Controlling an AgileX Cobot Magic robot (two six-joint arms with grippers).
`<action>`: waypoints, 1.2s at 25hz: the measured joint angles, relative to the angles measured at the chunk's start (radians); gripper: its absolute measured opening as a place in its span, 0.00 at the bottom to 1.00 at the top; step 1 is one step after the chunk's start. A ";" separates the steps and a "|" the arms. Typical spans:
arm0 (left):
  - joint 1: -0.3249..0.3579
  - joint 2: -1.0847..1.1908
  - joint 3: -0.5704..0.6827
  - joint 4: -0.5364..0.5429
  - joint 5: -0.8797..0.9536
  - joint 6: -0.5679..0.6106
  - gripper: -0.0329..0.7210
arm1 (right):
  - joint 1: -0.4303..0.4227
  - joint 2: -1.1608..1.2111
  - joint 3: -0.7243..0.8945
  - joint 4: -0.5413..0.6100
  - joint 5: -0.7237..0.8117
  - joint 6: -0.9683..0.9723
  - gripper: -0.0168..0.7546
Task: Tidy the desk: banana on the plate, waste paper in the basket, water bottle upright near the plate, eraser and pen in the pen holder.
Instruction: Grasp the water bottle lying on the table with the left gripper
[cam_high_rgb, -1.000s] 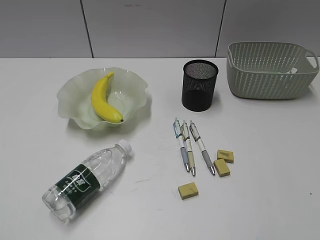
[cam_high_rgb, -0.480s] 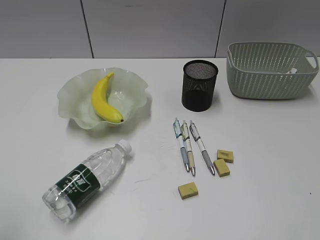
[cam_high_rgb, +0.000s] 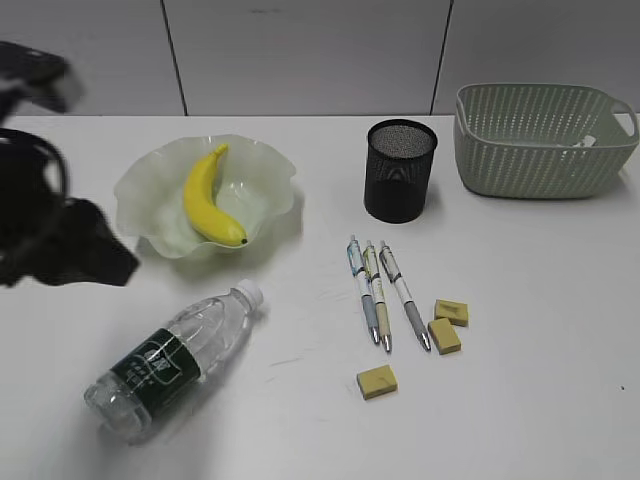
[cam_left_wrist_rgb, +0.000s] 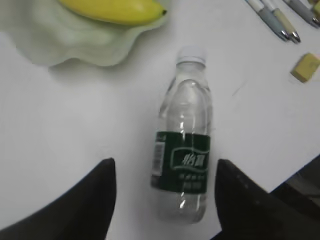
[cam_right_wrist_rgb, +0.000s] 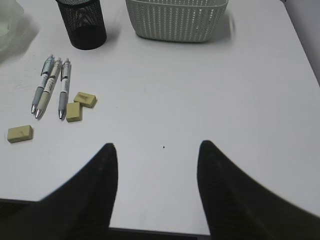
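The water bottle (cam_high_rgb: 175, 360) lies on its side on the white desk (cam_high_rgb: 540, 420), its white cap toward the frosted green plate (cam_high_rgb: 140, 200) and its clear base toward the near edge. The banana (cam_high_rgb: 208, 196) rests in the plate. In the left wrist view the left gripper (cam_left_wrist_rgb: 162, 195) hangs above the bottle with its 2 dark fingers (cam_left_wrist_rgb: 95, 200) spread wide, 1 on each side of the green label and touching nothing. In the exterior view the left arm (cam_high_rgb: 45, 240) is a blurred dark mass at the left edge, just beside the plate. The right gripper (cam_right_wrist_rgb: 156, 170) is likewise spread, over bare tabletop and well apart from every object. 3 pens (cam_high_rgb: 384, 292) lie side by side in front of the black mesh pen holder (cam_high_rgb: 399, 170), with 3 yellow erasers (cam_high_rgb: 444, 335) near their tips, 1 of them set apart toward the near edge. The sage-green basket (cam_high_rgb: 520, 150) stands at the far right with a scrap of waste paper (cam_high_rgb: 585, 142) visible inside.
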 joint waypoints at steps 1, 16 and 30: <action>-0.047 0.080 -0.034 0.017 -0.001 -0.022 0.66 | 0.000 0.000 0.000 0.000 0.000 0.000 0.56; -0.244 0.714 -0.391 0.211 0.044 -0.187 0.76 | 0.000 0.000 0.000 0.000 -0.001 0.000 0.53; -0.249 0.480 -0.173 0.095 -0.247 -0.214 0.49 | 0.000 0.000 0.000 -0.001 -0.002 0.000 0.53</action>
